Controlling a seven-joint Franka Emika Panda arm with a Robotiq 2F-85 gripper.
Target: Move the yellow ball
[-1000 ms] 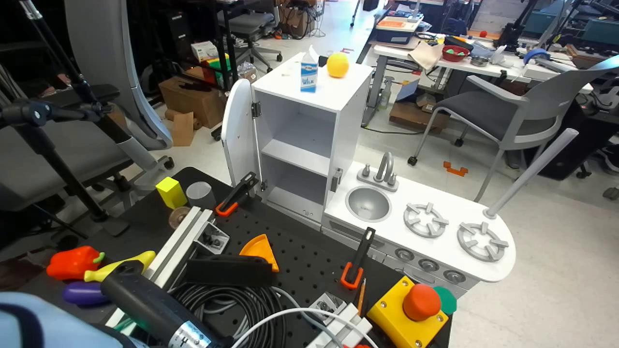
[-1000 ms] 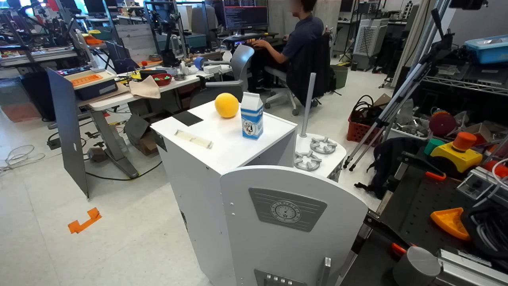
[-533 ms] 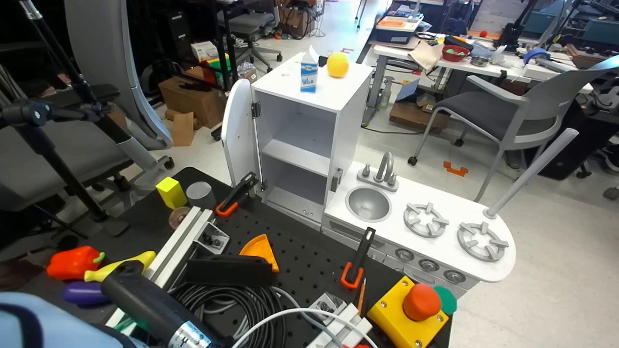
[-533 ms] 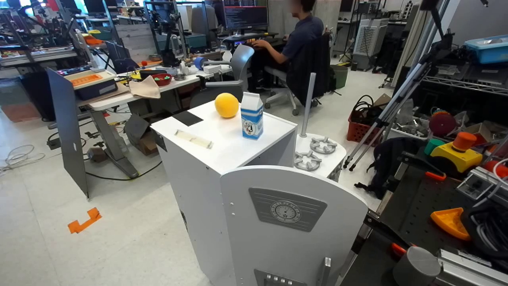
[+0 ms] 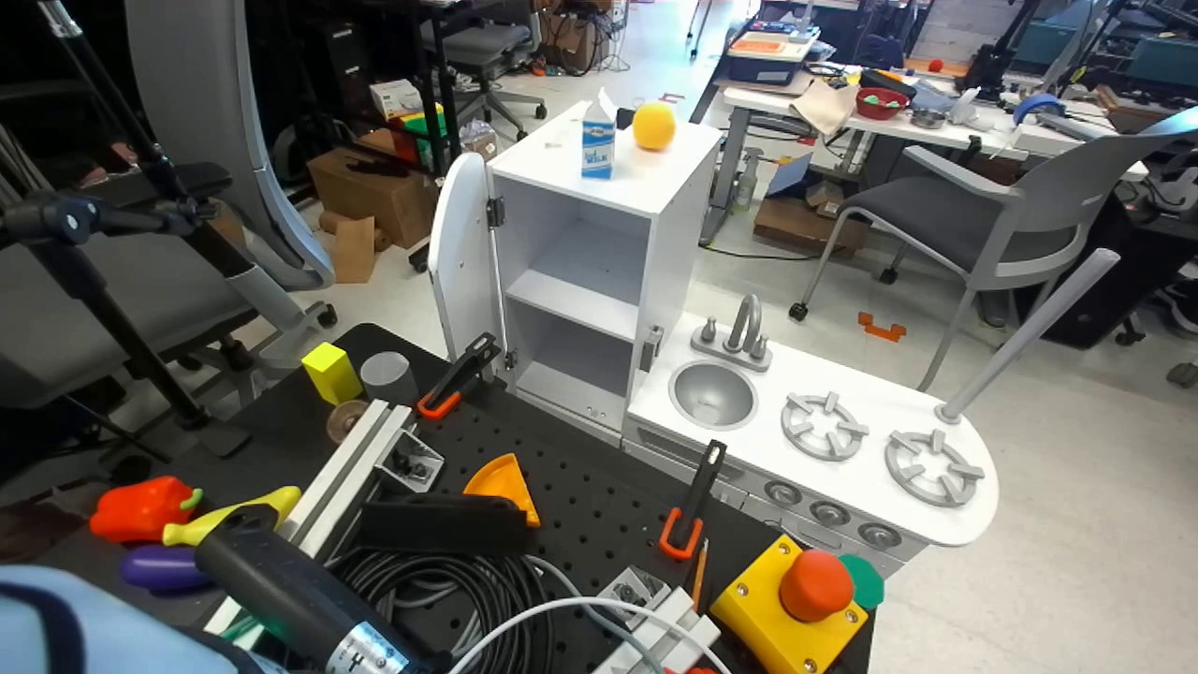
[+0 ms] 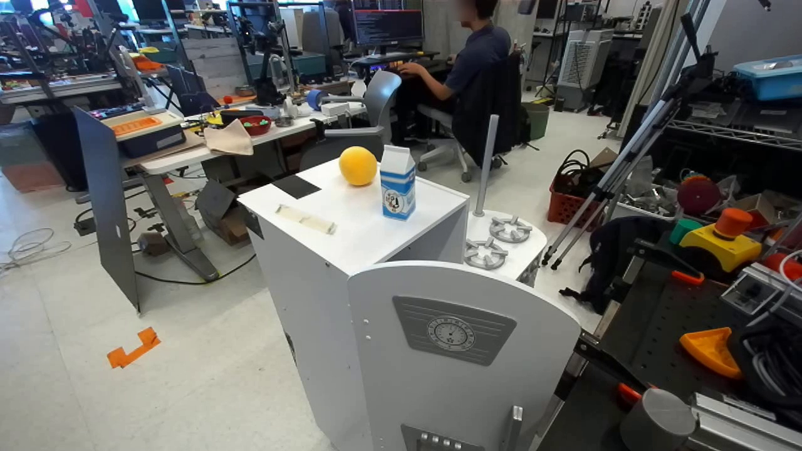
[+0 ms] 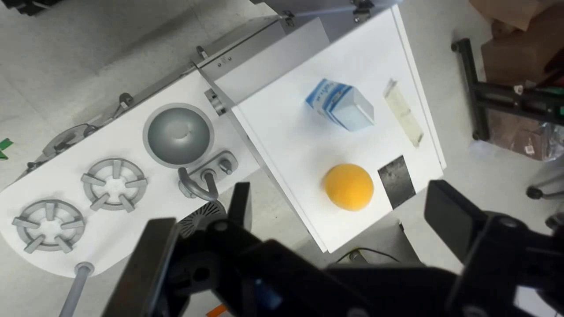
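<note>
The yellow ball [image 5: 653, 126] rests on top of the white toy cabinet [image 5: 674, 173], close to the milk carton. It also shows in an exterior view [image 6: 358, 166] and in the wrist view [image 7: 349, 187]. My gripper [image 7: 338, 188] is open with its dark fingers [image 7: 454, 220] wide apart. In the wrist view the ball appears between the fingertips but beyond them, apart from both. Nothing is held. I cannot make out the gripper clearly in either exterior view.
A blue-and-white milk carton [image 7: 339, 105] stands on the cabinet top near the ball. The cabinet door [image 6: 463, 357] is open. A faucet [image 7: 205, 185], a sink [image 7: 178, 135] and a grey pole [image 5: 1029, 332] rise beside the cabinet. A yellow box with red knob [image 5: 791, 608] sits on the black table.
The ball and carton have not moved. Small dark parts at the top edge of an exterior view have shifted leftward; too little shows to tell what they are.
</note>
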